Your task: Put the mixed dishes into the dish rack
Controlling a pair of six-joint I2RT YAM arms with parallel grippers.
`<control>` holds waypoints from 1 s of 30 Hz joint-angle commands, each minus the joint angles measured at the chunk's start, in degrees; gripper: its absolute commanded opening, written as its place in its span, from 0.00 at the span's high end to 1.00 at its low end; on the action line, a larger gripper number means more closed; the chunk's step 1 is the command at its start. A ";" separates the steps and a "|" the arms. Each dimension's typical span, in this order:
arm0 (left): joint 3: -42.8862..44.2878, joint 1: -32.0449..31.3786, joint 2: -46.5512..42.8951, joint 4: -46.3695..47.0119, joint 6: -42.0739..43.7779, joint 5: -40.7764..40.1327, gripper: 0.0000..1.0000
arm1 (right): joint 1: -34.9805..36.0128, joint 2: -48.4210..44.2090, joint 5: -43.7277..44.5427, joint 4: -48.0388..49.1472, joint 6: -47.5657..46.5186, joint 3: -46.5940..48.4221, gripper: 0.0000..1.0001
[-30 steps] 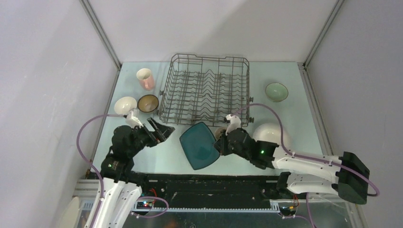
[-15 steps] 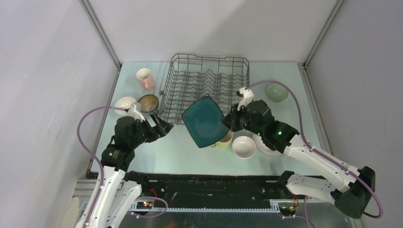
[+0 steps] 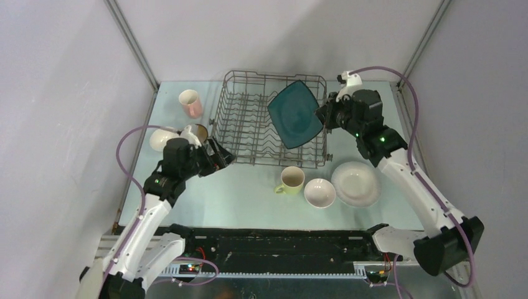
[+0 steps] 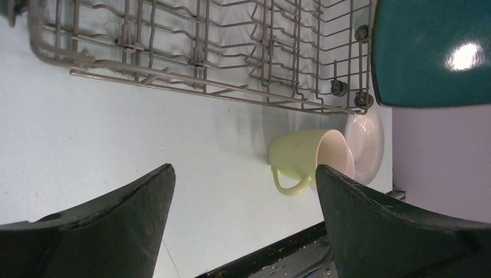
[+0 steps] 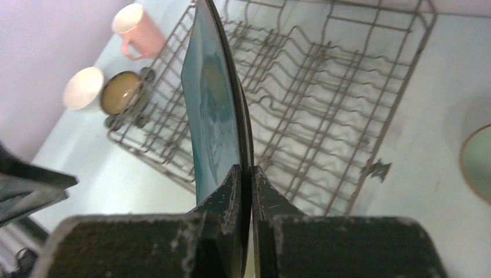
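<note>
Black, matt and scuffed at the tips, the right gripper [image 5: 245, 171] has its two flat fingers pinched shut on the thin rim of a glossy teal square plate [image 5: 213, 110] with rounded corners. From the wrist the plate reads edge-on and near upright. From above it sits tilted over the right half of the dish rack [image 3: 246, 124], a large rectangular basket of grey-brown metal wire with rows of upright tines. Whether the plate's lower edge touches the tines cannot be told. The rack's left and middle rows lie bare. A pale green bowl [image 5: 479, 165] lies on the table just past the rack's right side. The left gripper [image 4: 243, 169] has broad dark wedge-shaped fingers spread wide and holds nothing. It hovers over a smooth pale blue-green table [image 3: 249, 193] just off the rack's near left corner. A yellow-green mug [image 3: 291, 180] with a loop handle stands near the rack's front edge, well apart from the left gripper. A white bowl [image 3: 319, 192] is just beside the mug, and a white round plate [image 3: 356, 184] is just beside that bowl. Left of the rack are a pink cup [image 3: 191, 103], a dark brown bowl [image 3: 199, 132] partly hidden by the left arm, and a second white bowl [image 3: 160, 138]. Plain lilac-grey walls [image 3: 62, 124] close both sides.
</note>
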 commanded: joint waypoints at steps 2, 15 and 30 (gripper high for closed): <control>8.85 -6.44 5.02 -0.37 4.54 -9.87 0.03 | -1.83 3.66 2.44 8.88 -7.37 9.53 1.00; 20.03 -19.86 17.64 3.32 26.72 -10.29 0.00 | -5.68 5.90 3.93 14.60 -10.46 10.52 1.00; 19.31 -22.55 21.24 11.60 35.45 -19.74 0.00 | -7.07 32.57 -21.37 12.01 -33.86 34.35 1.00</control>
